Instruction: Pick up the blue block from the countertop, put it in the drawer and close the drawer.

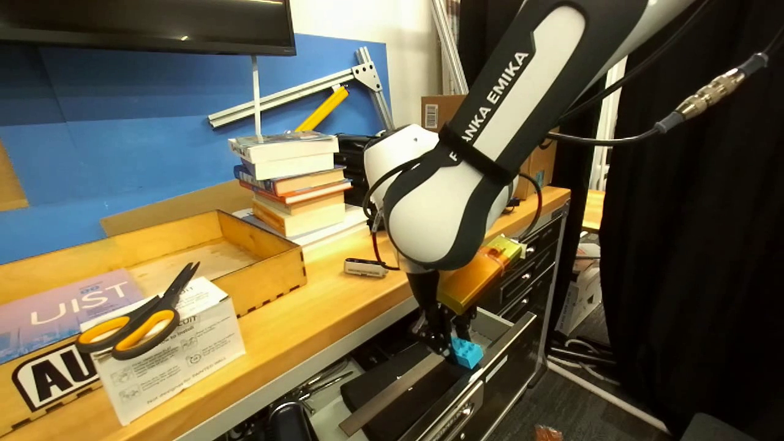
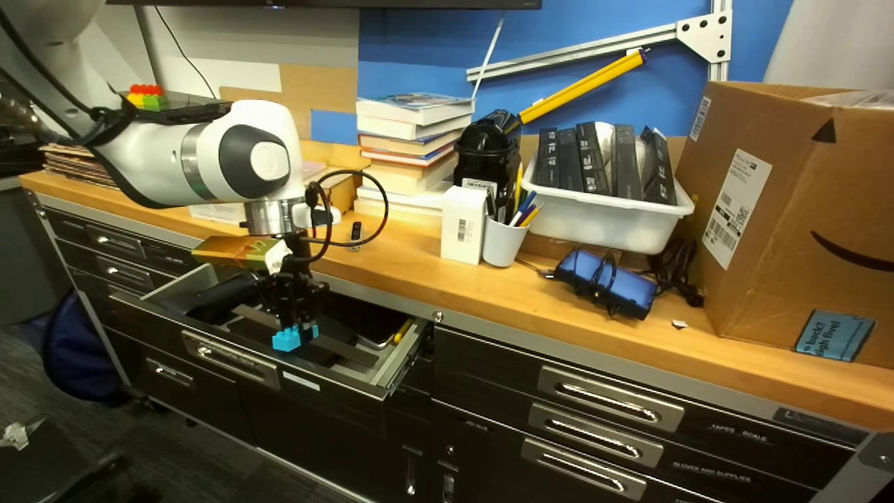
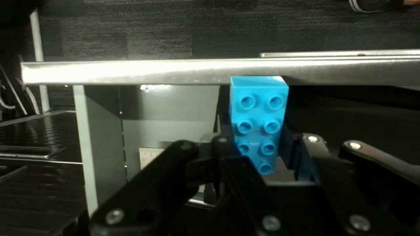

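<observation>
The blue block [image 1: 467,354] is a light-blue studded toy brick, also seen in an exterior view [image 2: 287,339] and the wrist view [image 3: 257,113]. My gripper [image 3: 257,141] is shut on it, with one black finger on each side. In both exterior views the gripper [image 1: 454,343] [image 2: 295,323] points down over the open drawer. The drawer [image 1: 517,331] [image 2: 335,381] is pulled out from under the wooden countertop [image 1: 331,306] [image 2: 412,276]. The block is close behind the drawer's front rail [image 3: 147,72]. I cannot tell whether it touches anything below.
The drawer holds dark items, a metal strip [image 1: 392,395] and tools. Scissors [image 1: 138,324] lie on a white box [image 1: 177,361] beside a wooden tray [image 1: 269,269]. Books [image 2: 412,143], a pen cup [image 2: 503,241], a white bin [image 2: 601,220] and a cardboard box [image 2: 789,230] stand along the countertop.
</observation>
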You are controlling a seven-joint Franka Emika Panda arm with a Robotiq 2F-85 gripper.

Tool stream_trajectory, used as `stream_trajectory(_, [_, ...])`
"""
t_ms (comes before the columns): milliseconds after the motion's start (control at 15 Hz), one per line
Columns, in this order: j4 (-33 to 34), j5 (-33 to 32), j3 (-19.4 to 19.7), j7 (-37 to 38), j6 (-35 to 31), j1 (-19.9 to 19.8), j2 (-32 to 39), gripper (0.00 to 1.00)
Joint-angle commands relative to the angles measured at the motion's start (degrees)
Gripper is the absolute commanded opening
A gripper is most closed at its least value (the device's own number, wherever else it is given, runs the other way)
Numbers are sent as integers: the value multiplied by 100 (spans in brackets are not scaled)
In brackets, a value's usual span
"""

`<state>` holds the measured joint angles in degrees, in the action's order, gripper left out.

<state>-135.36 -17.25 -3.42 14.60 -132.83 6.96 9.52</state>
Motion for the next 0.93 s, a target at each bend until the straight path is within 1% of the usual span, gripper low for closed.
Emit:
stream_trajectory(0, [-80, 40, -98, -11, -266, 102, -109, 14])
stream_trajectory(133, [-49, 49, -138, -50, -247, 126, -116, 62])
stream_trajectory(200, [-20, 98, -155, -155, -140, 116, -125, 62])
stream_trajectory(267, [15, 162, -159, -268, 3, 93, -191, 66])
stream_trajectory(333, [76, 366, -188, -533, 220, 45, -267, 73])
stream_trajectory(400, [105, 441, -182, -687, 298, 17, -372, 82])
stream_trajectory(467, [129, 495, -173, -804, 341, -3, -481, 89])
stream_trajectory(533, [209, 611, -173, -991, 551, -33, -587, 98])
stream_trajectory(600, [316, 791, -166, -1262, 859, -87, -725, 100])
stream_trajectory(667, [407, 909, -112, -1542, 1192, -167, -947, 100])
stream_trajectory(733, [481, 847, -18, -1631, 1410, -250, -1162, 100])
stream_trajectory(800, [567, 917, 49, -1774, 1648, -321, -1292, 100])
stream_trajectory(867, [589, 921, 108, -1745, 1719, -376, -1343, 100])
